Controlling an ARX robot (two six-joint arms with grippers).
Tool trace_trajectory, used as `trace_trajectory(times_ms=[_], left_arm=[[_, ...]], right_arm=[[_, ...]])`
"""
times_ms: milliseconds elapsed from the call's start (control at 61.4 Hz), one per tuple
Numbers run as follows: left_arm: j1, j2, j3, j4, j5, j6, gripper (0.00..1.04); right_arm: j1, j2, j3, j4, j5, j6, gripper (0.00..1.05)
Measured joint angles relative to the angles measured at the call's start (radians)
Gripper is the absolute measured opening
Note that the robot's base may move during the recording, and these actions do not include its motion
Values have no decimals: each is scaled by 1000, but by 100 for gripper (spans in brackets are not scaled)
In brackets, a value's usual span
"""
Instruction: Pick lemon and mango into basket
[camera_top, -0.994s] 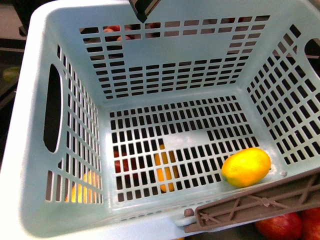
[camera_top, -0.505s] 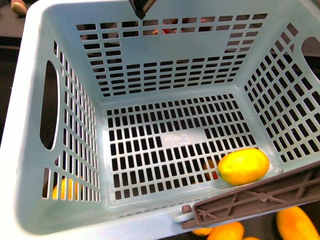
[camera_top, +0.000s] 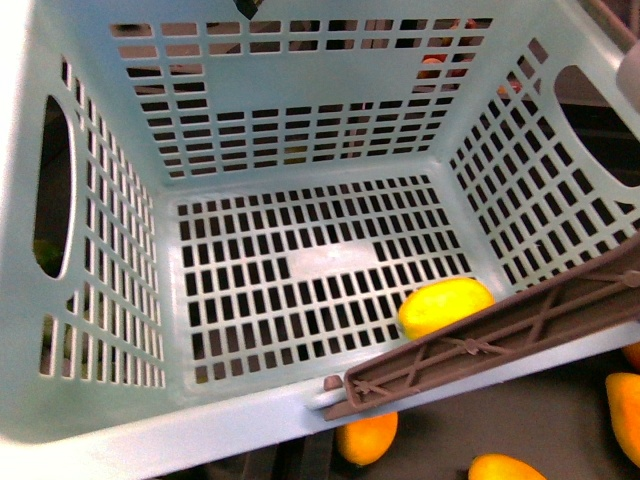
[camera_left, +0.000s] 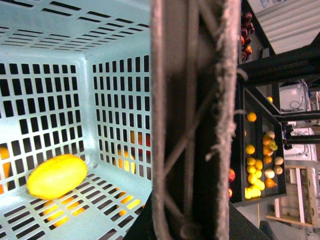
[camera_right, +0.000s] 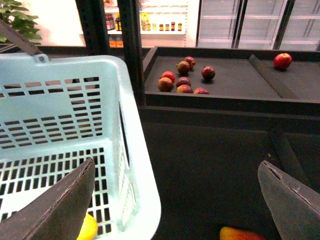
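Note:
The turquoise basket (camera_top: 300, 110) fills the front view, and its brown-grey handle (camera_top: 500, 340) lies across the near right corner. My left gripper (camera_left: 190, 220) is shut on that handle, which runs up the middle of the left wrist view. One plump yellow fruit, the lemon (camera_top: 445, 305), rests on the basket floor against the handle side, and the lemon (camera_left: 56, 176) shows there too. Yellow-orange fruits lie outside under the near rim; the longer one at the right edge looks like the mango (camera_top: 625, 415). My right gripper (camera_right: 175, 210) hangs open over the dark surface beside the basket rim (camera_right: 135, 150).
More yellow-orange fruits (camera_top: 367, 438) sit just below the basket. A reddish-yellow fruit (camera_right: 245, 233) lies under the right gripper. A dark tray holds red apples (camera_right: 182, 80) behind a black post (camera_right: 130, 50). Shelves of mixed fruit (camera_left: 257, 165) stand beyond the handle.
The basket has shifted left and closer in the front view, and the lemon moved with it. Different fruits show beneath it, with yellow-orange ones now below the near rim.

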Motion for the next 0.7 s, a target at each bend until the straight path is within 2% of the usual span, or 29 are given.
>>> trace_trajectory(times_ms=[244, 261, 309, 342, 391, 456, 489, 652, 700], left_arm=[[-7, 0, 0, 0, 22, -1, 5], [-8, 0, 0, 0, 22, -1, 5], [-10, 0, 0, 0, 27, -1, 5], [-10, 0, 0, 0, 29, -2, 5], [-11, 0, 0, 0, 33, -8, 5], [-15, 0, 0, 0, 32, -9, 5], [-16, 0, 0, 0, 31, -9, 5], [-14, 0, 0, 0, 21, -5, 5], [-13, 0, 0, 0, 18, -5, 5]], right_arm=[[1, 2, 0, -3, 13, 5, 96], [6, 7, 4, -17, 32, 14, 96], [40, 55, 68, -186, 211, 99, 96], [33, 101, 108, -278, 309, 157, 96], [2, 167, 138, -344, 387, 221, 96], [-72, 272, 142, -328, 365, 279, 96], [-124, 348, 143, -289, 314, 299, 96], [-283, 668, 159, -105, 114, 295, 96], [-317, 760, 163, -50, 92, 276, 96]])
